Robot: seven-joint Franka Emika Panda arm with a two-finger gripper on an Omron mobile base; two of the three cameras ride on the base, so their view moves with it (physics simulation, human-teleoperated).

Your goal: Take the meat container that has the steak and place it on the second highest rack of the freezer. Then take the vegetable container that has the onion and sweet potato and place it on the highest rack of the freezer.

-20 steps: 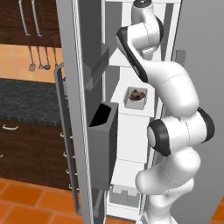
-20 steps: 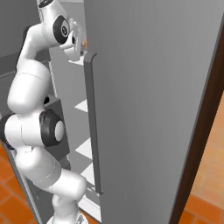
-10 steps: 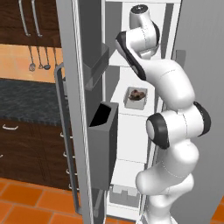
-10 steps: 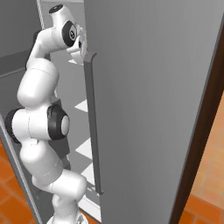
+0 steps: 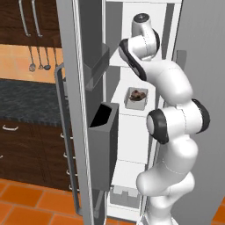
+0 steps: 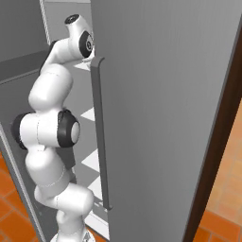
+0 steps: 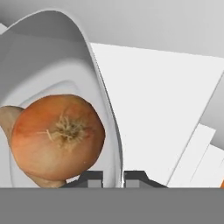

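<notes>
Though papery-skinned, round onion (image 7: 57, 138); smooth bowl (image 7: 94, 83)

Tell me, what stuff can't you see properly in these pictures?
- Sweet potato, hand view: the onion covers all but a tan end.
- Bowl, hand view: cut off by the left edge, so its full shape is unknown.
- Tool, hand view: its tips pinch the bowl's rim.
- Steak, left base view: too small for detail in its tray.
- Freezer racks, right base view: behind the closed door.

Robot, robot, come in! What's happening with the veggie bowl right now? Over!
Gripper shut on bowl rim. Onion inside, sweet potato peeking behind it. Steak already on freezer rack. Nothing blocking. Over.
</notes>
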